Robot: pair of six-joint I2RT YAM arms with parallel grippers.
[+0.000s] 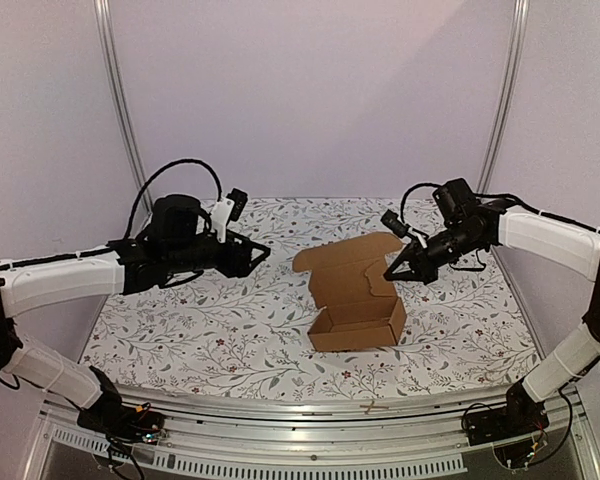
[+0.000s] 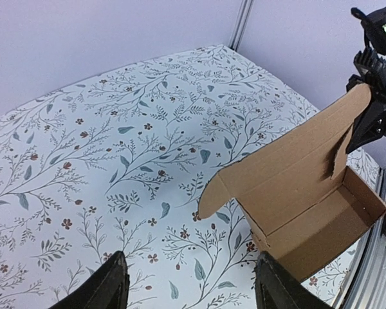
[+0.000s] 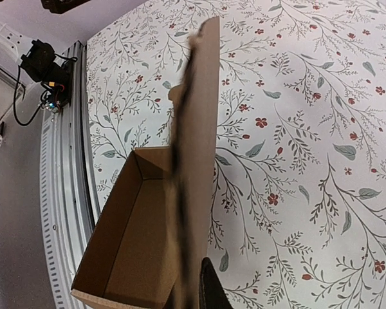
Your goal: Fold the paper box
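Top external view puts the box (image 1: 355, 312) right of the counter's (image 1: 180, 330) centre, nearer the near edge. Its tray (image 1: 365, 318) is empty and its lid (image 1: 345, 262) stands up at the back. The right gripper (image 1: 396, 270) pinches the lid's right edge; the left gripper (image 1: 260, 252) hovers spread and empty toward the left edge. Closing well likely means swinging the lid forward slowly while the left steadies the tray.
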